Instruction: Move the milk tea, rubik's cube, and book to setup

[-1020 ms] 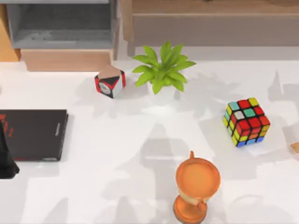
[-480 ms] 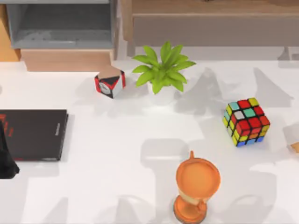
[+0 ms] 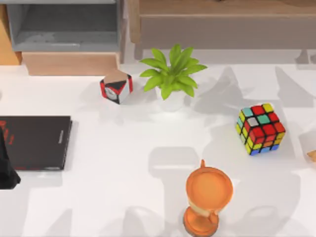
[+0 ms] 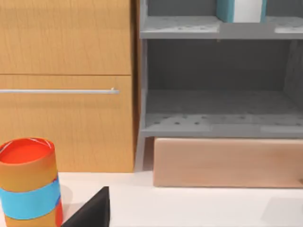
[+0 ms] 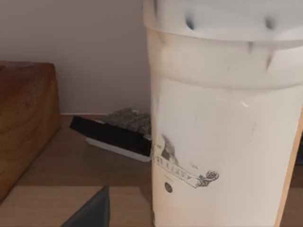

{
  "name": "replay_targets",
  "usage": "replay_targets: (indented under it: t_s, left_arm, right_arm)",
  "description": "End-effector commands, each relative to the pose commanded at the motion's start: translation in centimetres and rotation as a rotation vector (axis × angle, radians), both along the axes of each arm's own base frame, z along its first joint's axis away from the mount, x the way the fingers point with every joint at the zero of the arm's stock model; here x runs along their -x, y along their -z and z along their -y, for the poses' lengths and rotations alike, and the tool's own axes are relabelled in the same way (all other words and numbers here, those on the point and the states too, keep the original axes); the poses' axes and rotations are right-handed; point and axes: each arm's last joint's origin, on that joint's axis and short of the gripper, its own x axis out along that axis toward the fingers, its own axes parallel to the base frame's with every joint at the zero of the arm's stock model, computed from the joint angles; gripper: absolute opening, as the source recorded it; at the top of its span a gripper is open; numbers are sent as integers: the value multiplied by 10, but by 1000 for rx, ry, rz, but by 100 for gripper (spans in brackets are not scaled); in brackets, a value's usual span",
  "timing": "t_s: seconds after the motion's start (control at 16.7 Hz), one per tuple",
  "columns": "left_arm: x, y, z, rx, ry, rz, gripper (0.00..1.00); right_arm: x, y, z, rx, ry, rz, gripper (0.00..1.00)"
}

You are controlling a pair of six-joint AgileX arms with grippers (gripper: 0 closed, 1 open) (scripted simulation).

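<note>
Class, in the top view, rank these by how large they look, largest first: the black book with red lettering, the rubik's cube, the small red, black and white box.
1. Black book with red lettering
2. Rubik's cube
3. Small red, black and white box

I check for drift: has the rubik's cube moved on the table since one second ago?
No. The rubik's cube keeps its place right of the potted plant.

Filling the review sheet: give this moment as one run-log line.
milk tea: close before right wrist camera, on wooden surface | rubik's cube: on table, right side, untouched | book: on table, left side | left arm: table's left edge
</note>
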Motion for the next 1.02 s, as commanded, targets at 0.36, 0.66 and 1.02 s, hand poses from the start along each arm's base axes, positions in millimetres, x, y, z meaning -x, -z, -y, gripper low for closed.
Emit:
replay_targets:
  t_s: [0.36, 0.66, 1.02]
  left_arm:
    - [0, 0, 0, 0, 0, 0, 100]
    - [0, 0, 0, 0, 0, 0, 100]
    - [0, 0, 0, 0, 0, 0, 100]
  right_arm:
    - [-33, -1, 3, 1, 4, 4, 100]
    - [-73, -2, 4, 1, 4, 6, 100]
    - [-81, -1, 3, 1, 4, 4, 100]
